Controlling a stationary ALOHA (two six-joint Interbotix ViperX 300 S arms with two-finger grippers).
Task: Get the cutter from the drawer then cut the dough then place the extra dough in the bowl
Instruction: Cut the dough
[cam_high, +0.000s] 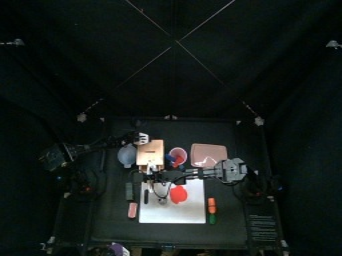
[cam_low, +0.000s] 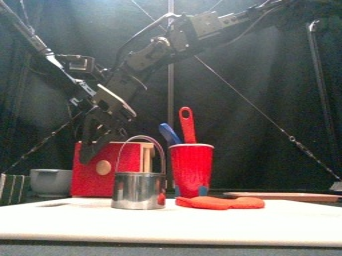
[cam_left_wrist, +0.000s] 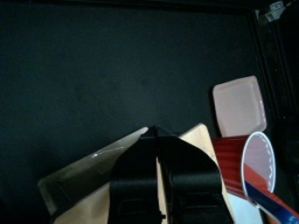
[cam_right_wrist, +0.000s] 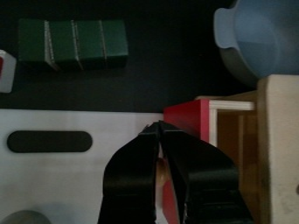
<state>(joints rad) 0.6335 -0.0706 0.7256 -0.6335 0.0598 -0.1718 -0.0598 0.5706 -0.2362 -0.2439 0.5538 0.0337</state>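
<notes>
Here the round metal cutter (cam_low: 139, 188) stands upright on the white cutting board (cam_low: 274, 224), its wire handle arched over it. No gripper holds it. The flat red dough (cam_low: 221, 202) lies on the board just beside it, in front of the red cup (cam_low: 191, 168), which holds a blue knife (cam_low: 168, 133) and a red knife (cam_low: 186, 122). Behind the cutter is the red drawer front (cam_low: 91, 172) of the pale wooden box (cam_right_wrist: 278, 149); in the right wrist view the drawer looks pulled out. The blue-grey bowl (cam_low: 51, 181) sits on the worktop next to the box, on the far side from the cup. The right gripper (cam_right_wrist: 156, 131) hangs over the edge of the board by the drawer front, its jaws closed tip to tip with nothing visibly held. The left gripper (cam_left_wrist: 152, 133) is raised over the box, its jaws likewise pressed together and empty, with the cup and the pink tray (cam_left_wrist: 239, 103) beyond it. A dark green sushi roll (cam_right_wrist: 73, 44) lies on the worktop just off the board's edge, near the bowl.
</notes>
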